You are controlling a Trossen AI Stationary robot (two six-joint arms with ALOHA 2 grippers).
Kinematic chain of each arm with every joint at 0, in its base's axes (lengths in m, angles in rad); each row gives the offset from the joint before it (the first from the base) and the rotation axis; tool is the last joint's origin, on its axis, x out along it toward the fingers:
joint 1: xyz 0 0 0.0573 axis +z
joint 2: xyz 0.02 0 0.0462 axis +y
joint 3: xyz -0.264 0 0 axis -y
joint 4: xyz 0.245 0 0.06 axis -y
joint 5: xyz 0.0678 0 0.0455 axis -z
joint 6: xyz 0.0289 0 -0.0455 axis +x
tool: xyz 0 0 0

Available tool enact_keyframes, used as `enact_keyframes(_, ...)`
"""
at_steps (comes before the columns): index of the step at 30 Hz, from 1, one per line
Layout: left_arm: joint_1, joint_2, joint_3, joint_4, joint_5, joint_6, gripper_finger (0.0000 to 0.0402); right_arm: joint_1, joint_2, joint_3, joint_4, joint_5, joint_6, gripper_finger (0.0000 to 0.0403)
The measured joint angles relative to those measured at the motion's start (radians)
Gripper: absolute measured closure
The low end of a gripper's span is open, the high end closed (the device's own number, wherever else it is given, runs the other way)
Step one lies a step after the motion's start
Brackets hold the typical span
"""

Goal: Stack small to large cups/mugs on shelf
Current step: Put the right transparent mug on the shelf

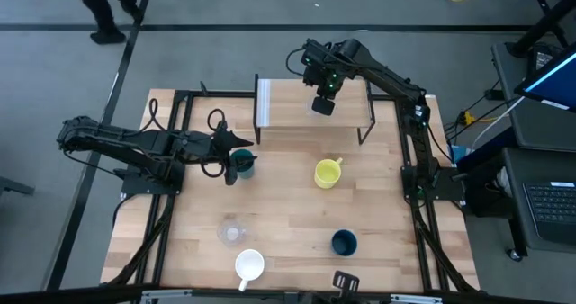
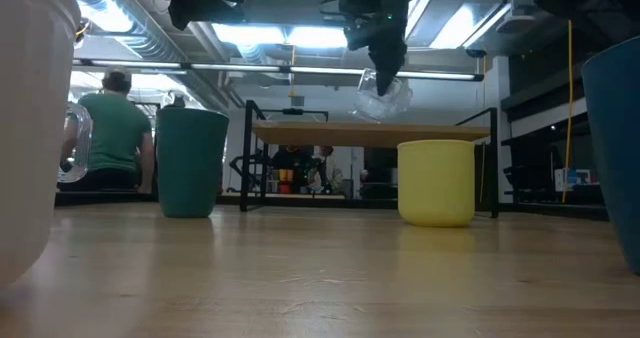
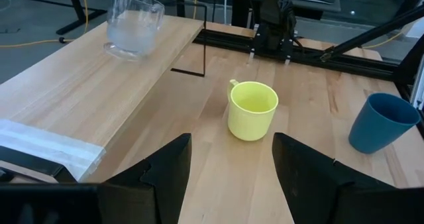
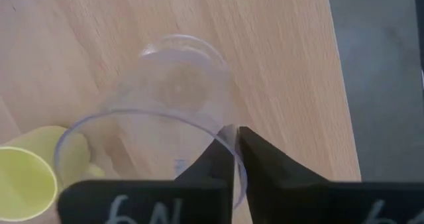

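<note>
With my right claw [image 4: 233, 148] clamped on the clear cup's [image 4: 159, 111] rim, I should level it before lowering onto the shelf [image 1: 297, 115] beneath.

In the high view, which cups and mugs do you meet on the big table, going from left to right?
Clear cup → teal cup → white mug → yellow mug → navy cup.

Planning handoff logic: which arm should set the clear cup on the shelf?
Right. The right gripper already pinches the clear cup by its rim just above the shelf; the left gripper is open by the teal cup.
</note>
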Motion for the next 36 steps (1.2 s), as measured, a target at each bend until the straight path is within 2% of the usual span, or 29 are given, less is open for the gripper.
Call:
enact_keyframes(10,0.000,0.000,0.000,0.000,0.000,-0.003,0.0195,0.000,0.000,0.000,0.012,-0.006,-0.009,0.0344)
enact_keyframes(21,0.001,0.000,0.000,0.000,0.000,-0.004,0.0195,0.000,-0.002,0.011,0.014,-0.006,-0.025,0.0245)
enact_keyframes(29,0.001,0.000,0.000,0.000,-0.006,-0.003,0.0195,0.002,-0.118,0.009,0.003,0.043,-0.023,0.0207)
enact_keyframes(36,0.000,0.000,0.000,0.001,-0.006,-0.004,0.0195,0.003,-0.254,-0.002,0.003,-0.085,0.057,0.0206)
